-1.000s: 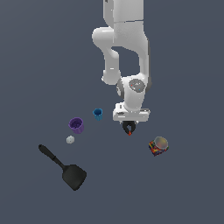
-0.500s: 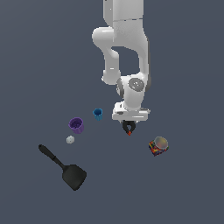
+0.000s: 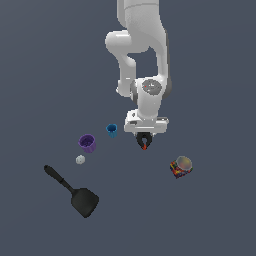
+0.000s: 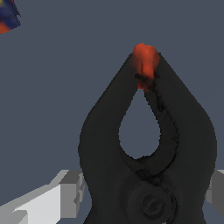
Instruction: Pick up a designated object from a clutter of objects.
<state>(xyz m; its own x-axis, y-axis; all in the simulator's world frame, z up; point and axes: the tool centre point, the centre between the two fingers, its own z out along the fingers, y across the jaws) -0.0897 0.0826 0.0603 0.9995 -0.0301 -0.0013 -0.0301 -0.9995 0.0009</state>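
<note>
A: What can't you make out here?

B: In the exterior view the gripper (image 3: 144, 142) covers most of the black clamp (image 3: 144, 144), only its lower end and red-orange tip poke out. Finger contact is hidden.

A: And the wrist view?

B: The clamp (image 4: 148, 148) runs off the picture's edge at the handles, and it blocks the gap between the fingers (image 4: 65, 192). The multicoloured can (image 4: 8, 17) is cropped to a blurry corner scrap. The white ball (image 3: 80, 159) is out of view.
</note>
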